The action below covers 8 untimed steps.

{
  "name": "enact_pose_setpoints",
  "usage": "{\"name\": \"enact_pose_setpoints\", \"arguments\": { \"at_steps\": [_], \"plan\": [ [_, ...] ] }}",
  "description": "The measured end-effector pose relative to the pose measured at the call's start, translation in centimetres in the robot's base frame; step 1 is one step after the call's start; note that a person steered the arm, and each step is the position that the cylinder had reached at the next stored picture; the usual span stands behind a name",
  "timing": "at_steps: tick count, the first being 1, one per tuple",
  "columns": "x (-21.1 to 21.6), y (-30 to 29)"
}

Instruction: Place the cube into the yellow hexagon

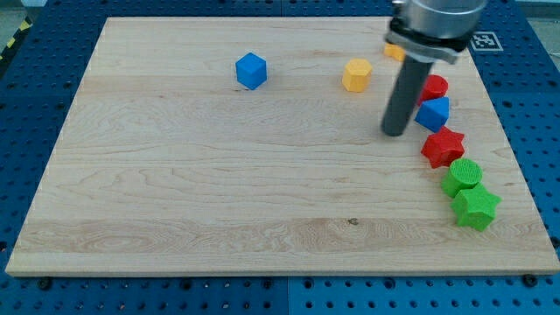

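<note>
Tip status: my tip (395,133) carries no jaws and grasps nothing, resting just left of the blue triangular block (434,113). Blue cube (251,71) sits upper left, well apart from yellow hexagon (356,75).

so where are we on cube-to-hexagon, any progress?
Nothing looks done: the blue cube sits apart from the yellow hexagon, bare board between them. In hand: my tip is at the view's right, touching neither, beside another blue block. Left: get behind the cube and push it rightward to the hexagon.
</note>
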State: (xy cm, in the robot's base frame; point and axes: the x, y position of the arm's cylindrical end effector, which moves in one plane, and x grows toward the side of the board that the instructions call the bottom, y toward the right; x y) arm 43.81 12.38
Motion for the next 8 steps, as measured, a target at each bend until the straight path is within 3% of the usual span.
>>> {"name": "enact_pose_setpoints", "arguments": {
  "at_steps": [2, 3, 5, 8],
  "plan": [
    [-3.4, -17.5],
    [-8.8, -22.0],
    [-10.7, -20.7],
    [-10.6, -11.1]
  ]
}}
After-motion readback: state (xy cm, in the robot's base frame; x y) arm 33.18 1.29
